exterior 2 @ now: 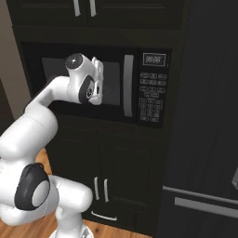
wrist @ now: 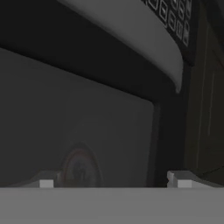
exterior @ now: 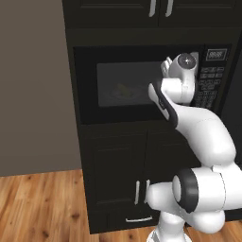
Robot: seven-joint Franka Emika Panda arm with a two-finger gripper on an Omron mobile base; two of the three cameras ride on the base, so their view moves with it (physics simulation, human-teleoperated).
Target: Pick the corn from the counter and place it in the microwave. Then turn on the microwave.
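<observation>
The microwave (exterior 2: 93, 83) door is closed, and the corn (exterior: 124, 90) shows as a faint yellow shape behind the grey window, apparently resting on the turntable plate (wrist: 79, 168); the tint makes this hard to confirm. Placement therefore appears complete, and the step in hand is judged to be starting the oven.

The gripper (wrist: 114, 180) sits close to the door glass, beside the curved silver handle (exterior 2: 128, 86), with its jaws spread wide and nothing between them. The keypad (exterior 2: 151, 98) lies on the far side of the handle from the gripper.

Procedure for the press:
- Draw the hand back from the glass before travelling sideways, so the fingers clear the protruding handle.
- Approach the keypad square to its face.
- Press with one fingertip only; the buttons are small and closely packed, so a wide contact risks striking two.

The microwave is built into a tall black cabinet (exterior: 118, 175) with silver pulls. Wood flooring (exterior: 42, 203) lies below, and a plain grey-brown wall (exterior: 33, 85) stands to the left.
</observation>
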